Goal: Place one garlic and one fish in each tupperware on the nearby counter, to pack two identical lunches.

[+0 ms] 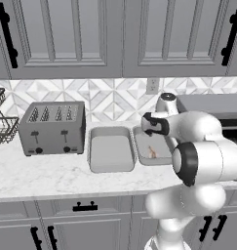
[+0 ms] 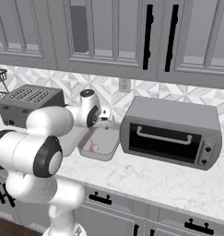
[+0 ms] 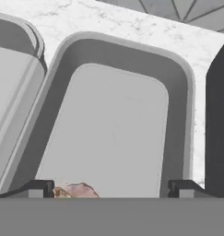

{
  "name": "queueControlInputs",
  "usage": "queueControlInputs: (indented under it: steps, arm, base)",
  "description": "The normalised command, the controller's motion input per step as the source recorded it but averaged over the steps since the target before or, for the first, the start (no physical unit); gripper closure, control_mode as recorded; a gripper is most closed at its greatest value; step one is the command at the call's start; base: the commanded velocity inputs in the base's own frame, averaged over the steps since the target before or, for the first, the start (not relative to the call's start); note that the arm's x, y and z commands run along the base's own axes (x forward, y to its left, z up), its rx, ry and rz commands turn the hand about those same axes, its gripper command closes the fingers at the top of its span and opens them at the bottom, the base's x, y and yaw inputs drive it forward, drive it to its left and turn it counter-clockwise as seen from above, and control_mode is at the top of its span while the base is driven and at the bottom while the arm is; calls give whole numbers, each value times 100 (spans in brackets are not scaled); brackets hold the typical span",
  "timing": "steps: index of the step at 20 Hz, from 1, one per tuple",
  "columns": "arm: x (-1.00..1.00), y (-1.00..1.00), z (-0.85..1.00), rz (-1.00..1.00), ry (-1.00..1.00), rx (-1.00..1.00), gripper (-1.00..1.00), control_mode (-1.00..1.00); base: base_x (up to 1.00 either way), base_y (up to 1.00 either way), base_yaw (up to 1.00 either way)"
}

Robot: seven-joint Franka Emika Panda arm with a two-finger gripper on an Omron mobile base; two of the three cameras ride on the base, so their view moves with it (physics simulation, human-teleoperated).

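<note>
gripper (image 3: 111, 189) hung released, jaws wide, over the right tupperware (image 3: 178, 83) at frame centre; a pinkish item (image 3: 76, 190) lay inside, seemingly dropped there for packing.

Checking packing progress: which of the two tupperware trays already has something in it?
The right tray, nearer the toaster oven, holds a small pinkish item. The left tray, beside the toaster, looks empty. The open gripper hangs over the right one.
</note>
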Motion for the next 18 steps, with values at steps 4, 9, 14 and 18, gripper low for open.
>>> queueControlInputs:
  steps: [4, 9, 14, 18]
  arm:
    - [-82, -1, 6, 0, -16, 3, -100, -100]
    - [-100, -12, 41, 0, -25, 6, -100, -100]
    - [-77, 3, 59, 2, -15, 0, -100, -100]
    - [0, 0, 0, 0, 0, 0, -100, 100]
  base:
    - [0, 0, 0]
    - [0, 0, 0]
    - [0, 0, 0]
    - [-61, 8, 35]
